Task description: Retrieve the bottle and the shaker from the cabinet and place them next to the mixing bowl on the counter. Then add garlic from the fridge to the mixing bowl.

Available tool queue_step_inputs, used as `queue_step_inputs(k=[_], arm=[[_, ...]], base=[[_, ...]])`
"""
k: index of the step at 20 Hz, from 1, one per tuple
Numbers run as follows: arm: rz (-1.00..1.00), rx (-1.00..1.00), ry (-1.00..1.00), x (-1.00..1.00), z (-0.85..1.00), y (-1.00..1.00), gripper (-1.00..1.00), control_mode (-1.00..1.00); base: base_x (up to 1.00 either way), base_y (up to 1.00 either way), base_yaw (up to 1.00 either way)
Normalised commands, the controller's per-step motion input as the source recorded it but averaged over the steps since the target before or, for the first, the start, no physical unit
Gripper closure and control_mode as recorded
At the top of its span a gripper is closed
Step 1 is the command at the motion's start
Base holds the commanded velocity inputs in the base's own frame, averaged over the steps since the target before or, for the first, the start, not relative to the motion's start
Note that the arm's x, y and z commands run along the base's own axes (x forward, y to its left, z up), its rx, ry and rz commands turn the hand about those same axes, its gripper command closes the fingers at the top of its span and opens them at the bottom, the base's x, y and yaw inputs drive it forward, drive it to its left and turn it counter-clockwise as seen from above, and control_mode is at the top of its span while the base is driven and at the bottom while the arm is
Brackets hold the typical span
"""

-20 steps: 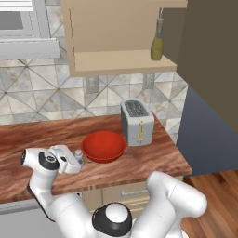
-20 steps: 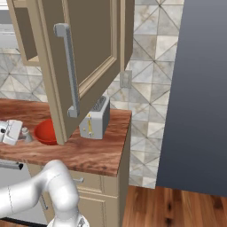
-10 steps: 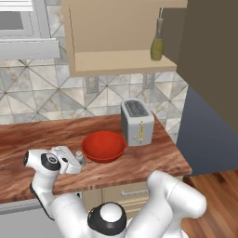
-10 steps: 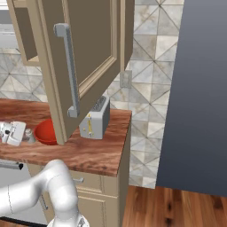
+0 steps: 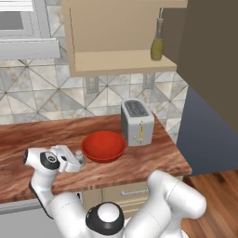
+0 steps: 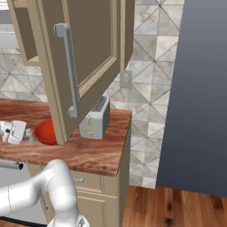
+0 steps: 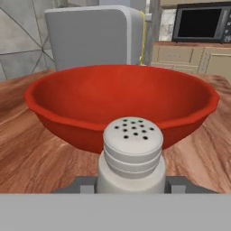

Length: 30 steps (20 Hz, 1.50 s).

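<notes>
Shaker, grey body with perforated rounded cap, upright, low over the tabletop just in front of the red mixing bowl; whether its base touches the wood cannot be told. Gripper sits around it, 1 dark fingertip on each side of the body, jaws partly open and closed in against the shaker's sides. In the left base view the shaker's cap shows just left of the bowl's rim, at the end of the white hand.

Mixing bowl wide, shallow, glossy, nothing visible inside. Grey toaster stands just behind and right of it, near the tabletop's right end.

Bottle, olive-yellow with long neck, upright at the right end of the shelf in the open wall cabinet, well above the bowl. Cabinet door swung open, grey handle toward the right base camera.

Fridge: tall grey side, right of the tabletop.
</notes>
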Motion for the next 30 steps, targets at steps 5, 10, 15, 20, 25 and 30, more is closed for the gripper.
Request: queue_step_inputs(k=[5,10,15,20,25,30], arm=[[0.00,0.00,0.00,0.00,0.00,0.00,-1.00,-1.00],[0.00,0.00,0.00,0.00,0.00,0.00,-1.00,-1.00],[0.00,0.00,0.00,0.00,0.00,0.00,-1.00,-1.00],[0.00,0.00,0.00,0.00,0.00,0.07,-1.00,-1.00],[0.00,0.00,0.00,0.00,0.00,0.36,-1.00,-1.00],[0.00,0.00,0.00,-0.17,0.00,0.39,-1.00,-1.00]], base=[[0.00,0.00,0.00],[0.00,0.00,0.00],[0.00,0.00,0.00],[0.00,0.00,0.00],[0.00,0.00,0.00],[0.00,0.00,0.00]])
